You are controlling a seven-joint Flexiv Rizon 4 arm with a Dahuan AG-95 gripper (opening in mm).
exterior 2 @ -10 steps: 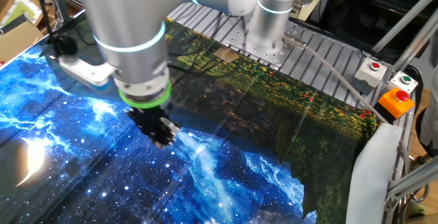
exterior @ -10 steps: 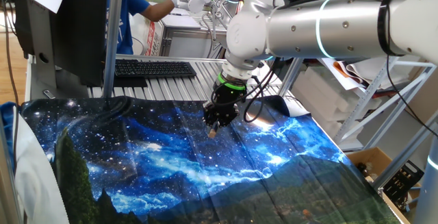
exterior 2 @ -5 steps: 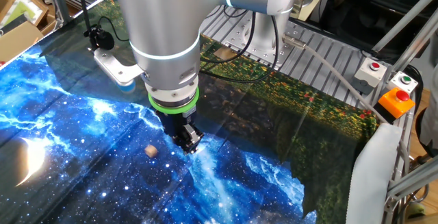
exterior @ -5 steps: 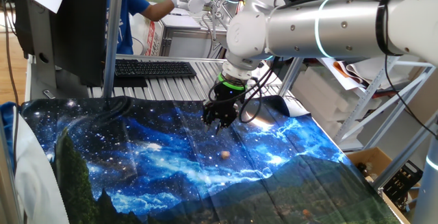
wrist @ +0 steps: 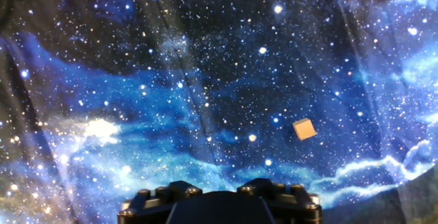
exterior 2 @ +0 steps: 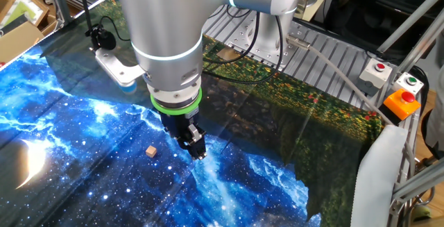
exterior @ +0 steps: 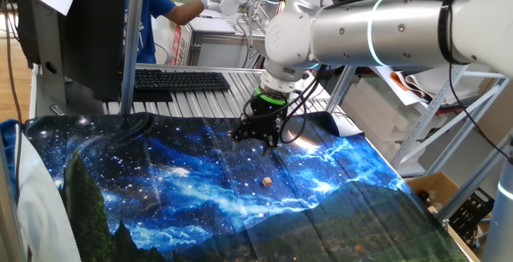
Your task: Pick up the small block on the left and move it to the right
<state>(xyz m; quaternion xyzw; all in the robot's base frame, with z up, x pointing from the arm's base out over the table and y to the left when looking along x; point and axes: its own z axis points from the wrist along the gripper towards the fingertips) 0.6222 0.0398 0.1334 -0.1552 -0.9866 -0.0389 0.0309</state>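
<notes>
Tan small block (exterior: 265,182) alone on starry cloth (exterior: 160,190)

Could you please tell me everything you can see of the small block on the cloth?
The small block is a tiny tan cube that looks like plain wood, with flat faces and sharp edges and no markings visible. It lies by itself on the blue galaxy-print cloth, resting flat on one face. Nothing else touches it: the claw hangs above the cloth beside it, clearly apart from it. In the hand view it sits right of centre, turned slightly askew. It is far smaller than the claw.
</notes>
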